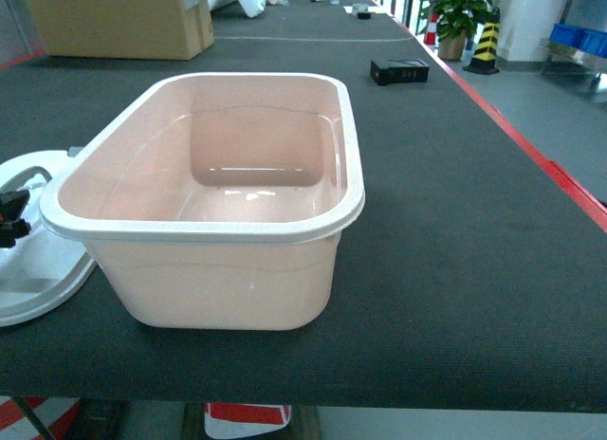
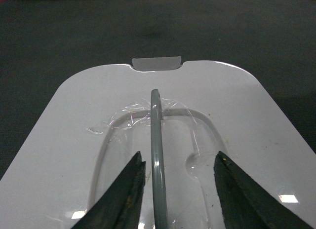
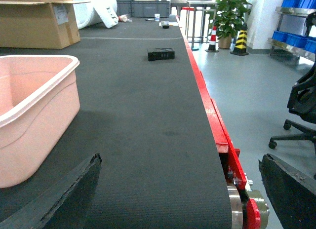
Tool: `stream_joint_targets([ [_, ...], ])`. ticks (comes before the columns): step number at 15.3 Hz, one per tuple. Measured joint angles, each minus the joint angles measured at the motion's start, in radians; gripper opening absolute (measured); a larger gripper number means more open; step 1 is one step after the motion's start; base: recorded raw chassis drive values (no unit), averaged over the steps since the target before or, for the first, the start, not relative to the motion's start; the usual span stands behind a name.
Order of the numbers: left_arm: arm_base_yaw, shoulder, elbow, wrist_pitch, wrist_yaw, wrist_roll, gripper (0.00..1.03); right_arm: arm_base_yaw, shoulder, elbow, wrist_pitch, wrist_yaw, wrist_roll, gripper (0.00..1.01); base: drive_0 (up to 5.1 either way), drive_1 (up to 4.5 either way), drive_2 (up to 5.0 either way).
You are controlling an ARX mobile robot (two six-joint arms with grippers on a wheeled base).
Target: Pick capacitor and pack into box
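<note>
box: pale pink tub, upright on black belt, lid off, nothing visible inside
lid: white, flat on belt just left of box, grey latch at far edge, grey handle standing up on edge, clear tape over the recess
left gripper: over lid, jaws apart, straddling the handle; left finger close beside handle, contact not clear; right finger apart from it; only a dark bit visible at left edge of head view
right gripper: spread wide, nothing between fingers, low over belt to the right of box, near red belt edge
capacitor: not identifiable in any view
black device: small, flat, on belt well beyond box toward right edge
cardboard carton: far left on belt
background: potted plant, striped cone, blue bins on shelf, office chair on floor to the right
</note>
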Motion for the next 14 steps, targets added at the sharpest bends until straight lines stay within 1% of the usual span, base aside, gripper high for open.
stream_joint_targets([
  [1,0.003,0.0,0.0,0.003,0.0,0.0,0.26,0.0,0.0,0.0,0.0,0.0,0.0,0.98,0.0,0.0,0.0],
  [2,0.008,-0.001,-0.001,0.004,0.0,-0.003,0.1,0.0,0.0,0.0,0.0,0.0,0.0,0.98,0.0,0.0,0.0],
  [3,0.008,-0.018,-0.017,-0.004,0.0,-0.011,0.02,0.0,0.0,0.0,0.0,0.0,0.0,0.98,0.0,0.0,0.0],
  [5,0.014,-0.081,-0.045,-0.032,0.005,-0.023,0.02,0.0,0.0,0.0,0.0,0.0,0.0,0.98,0.0,0.0,0.0],
  [6,0.019,-0.109,-0.046,-0.039,0.003,-0.034,0.02,0.0,0.0,0.0,0.0,0.0,0.0,0.98,0.0,0.0,0.0],
  [7,0.032,-0.163,-0.053,-0.077,-0.008,-0.05,0.02,0.0,0.0,0.0,0.0,0.0,0.0,0.98,0.0,0.0,0.0],
  [8,0.048,-0.219,-0.064,-0.113,-0.026,-0.05,0.02,0.0,0.0,0.0,0.0,0.0,0.0,0.98,0.0,0.0,0.0],
  [9,0.061,-0.317,-0.068,-0.188,-0.064,-0.051,0.02,0.0,0.0,0.0,0.0,0.0,0.0,0.98,0.0,0.0,0.0],
  [10,0.06,-0.429,-0.06,-0.278,-0.112,-0.048,0.02,0.0,0.0,0.0,0.0,0.0,0.0,0.98,0.0,0.0,0.0],
  [11,0.043,-0.506,-0.046,-0.35,-0.143,-0.048,0.02,0.0,0.0,0.0,0.0,0.0,0.0,0.98,0.0,0.0,0.0],
  [12,0.005,-0.59,-0.042,-0.423,-0.179,-0.052,0.02,0.0,0.0,0.0,0.0,0.0,0.0,0.98,0.0,0.0,0.0],
  [13,-0.082,-0.695,-0.047,-0.514,-0.226,-0.076,0.02,0.0,0.0,0.0,0.0,0.0,0.0,0.98,0.0,0.0,0.0],
  [14,-0.152,-0.756,-0.064,-0.558,-0.269,-0.1,0.02,0.0,0.0,0.0,0.0,0.0,0.0,0.98,0.0,0.0,0.0],
])
